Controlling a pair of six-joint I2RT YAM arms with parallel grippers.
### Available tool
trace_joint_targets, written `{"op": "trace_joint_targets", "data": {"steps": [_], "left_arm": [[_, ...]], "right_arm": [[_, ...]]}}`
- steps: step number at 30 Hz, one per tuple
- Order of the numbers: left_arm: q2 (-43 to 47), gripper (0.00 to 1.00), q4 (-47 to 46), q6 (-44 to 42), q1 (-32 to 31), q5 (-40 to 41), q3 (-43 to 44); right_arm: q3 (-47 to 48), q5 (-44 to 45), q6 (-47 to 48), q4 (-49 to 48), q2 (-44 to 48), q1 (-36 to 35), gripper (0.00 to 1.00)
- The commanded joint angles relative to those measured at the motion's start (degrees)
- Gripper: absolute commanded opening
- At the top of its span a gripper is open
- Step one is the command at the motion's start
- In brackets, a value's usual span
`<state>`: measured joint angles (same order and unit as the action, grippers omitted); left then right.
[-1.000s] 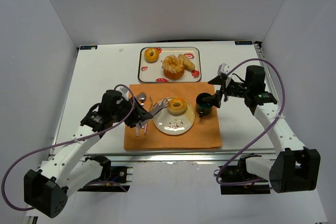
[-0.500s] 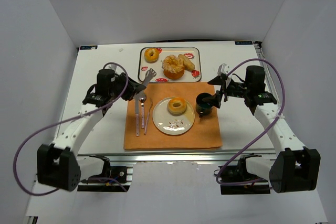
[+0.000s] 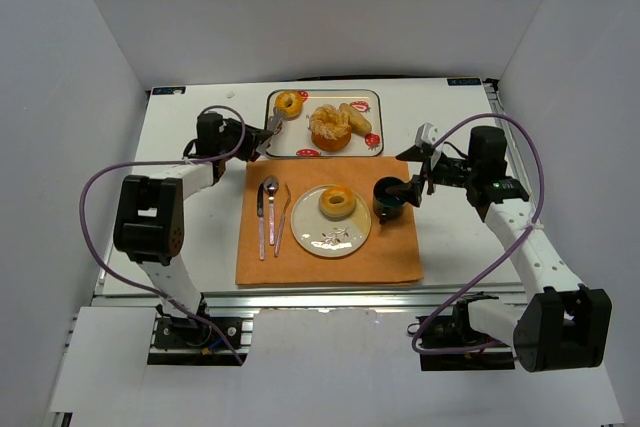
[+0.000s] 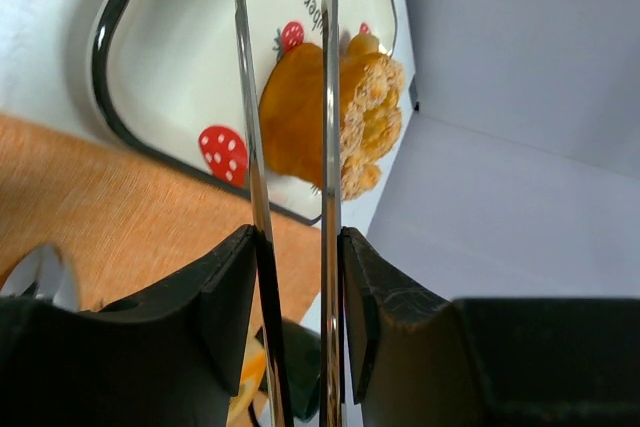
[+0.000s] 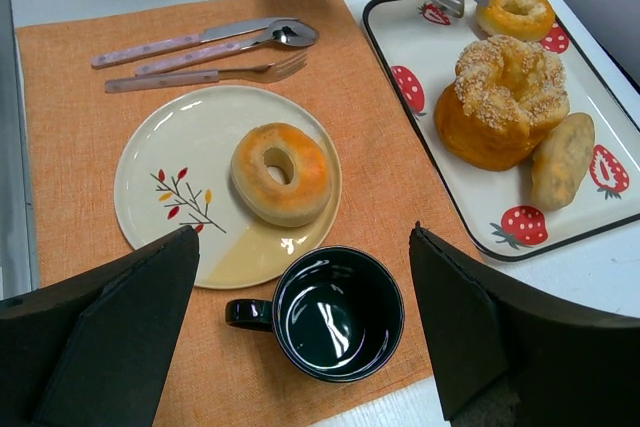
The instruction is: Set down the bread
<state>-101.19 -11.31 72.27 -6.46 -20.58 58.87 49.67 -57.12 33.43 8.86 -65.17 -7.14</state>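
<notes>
Bread [image 4: 290,117] partly behind tongs [image 4: 329,97] (wrist view)

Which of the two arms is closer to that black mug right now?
Right. The right gripper hangs open just to the right of the black mug. The left gripper is far off by the tray's left edge, holding tongs.

Robot lab test cell. Flat white table [image 3: 450,237] boxed in by plain white panel walls [image 3: 100,27]. White left robot arm [image 3: 150,217] and right robot arm [image 3: 530,247] mounted at its near edge.
</notes>
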Motion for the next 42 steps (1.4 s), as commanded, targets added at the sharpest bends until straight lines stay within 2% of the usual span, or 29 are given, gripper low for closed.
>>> {"op": "trace_joint_targets", "data": {"steps": [1,10,21,25,26,30,33,36,37,42], "left_arm": [[-1.1,0.48,-8.7,3.8,0.7,-2.9,2.8],[-4.4,0.52,-10.7,5.3,1.4,-3.6,4.1],[-8.2,0.51,-10.4,6.3,1.7,-5.0,5.3],[-8.7,0.45,-10.7,6.3,1.7,-5.2,5.6],[-8.7,0.37,-10.7,6.6,1.7,-5.3,5.7],[-7.1,0.21,-13.0,6.3,1.7,-5.9,4.7],[-3.5,0.15,-13.0,3.3,1.7,-6.9,2.9],[3.8,0.09,-12.3,0.4,1.7,-7.8,-0.6],[6.1,0.05,-11.3,-0.5,1.7,-8.2,-3.2],[26.7,0.0,3.2,-7.2,1.6,-9.2,-12.4]], "right_arm": [[-1.0,0.0,1.0,-1.5,1.4,0.3,0.89],[-0.5,-0.1,1.1,-1.5,0.2,0.2,0.89],[0.7,-0.3,1.0,-1.2,-0.5,0.4,0.89],[0.7,-0.3,0.9,-1.2,-0.4,0.4,0.89],[0.7,-0.3,0.8,-1.1,-0.2,0.4,0.89],[0.7,-0.3,0.9,-1.1,0.0,0.4,0.89],[0.8,-0.4,1.0,-0.9,0.4,0.4,0.9],[0.7,-0.4,1.4,-0.3,0.9,0.4,0.89],[0.6,-0.5,1.5,-0.3,1.1,0.3,0.89],[-0.1,-0.6,1.7,0.4,1.6,0.4,0.9]]}}
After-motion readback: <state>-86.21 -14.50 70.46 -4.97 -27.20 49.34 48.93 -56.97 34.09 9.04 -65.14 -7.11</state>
